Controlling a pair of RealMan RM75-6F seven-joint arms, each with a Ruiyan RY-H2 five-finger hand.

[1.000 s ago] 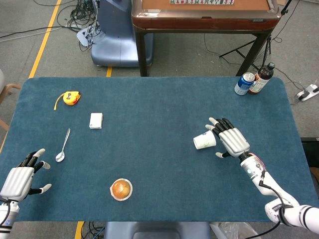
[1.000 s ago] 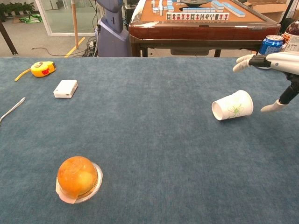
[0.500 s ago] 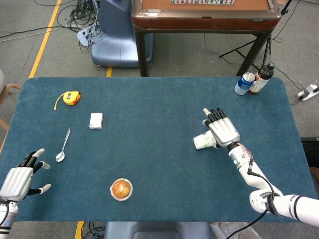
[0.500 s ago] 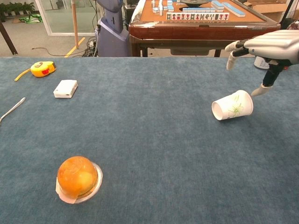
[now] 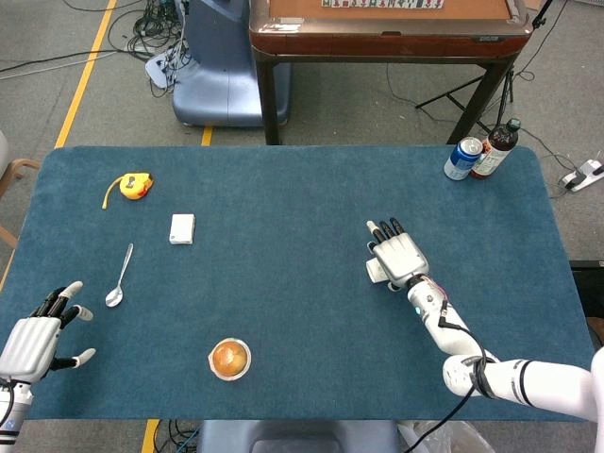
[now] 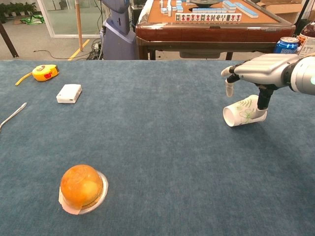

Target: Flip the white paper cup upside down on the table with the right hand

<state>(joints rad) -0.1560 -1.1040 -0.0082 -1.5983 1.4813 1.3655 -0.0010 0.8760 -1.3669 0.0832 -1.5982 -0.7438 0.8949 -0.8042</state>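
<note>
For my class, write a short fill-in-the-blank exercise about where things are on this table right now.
1. The white paper cup lies on its ____, not upright.
2. The right hand hovers directly ____ the cup, palm down.
3. The spoon lies nearer the ____ hand.
4. The soda can stands beside a ____ at the table's far corner.

Missing words: side; above; left; bottle
</note>
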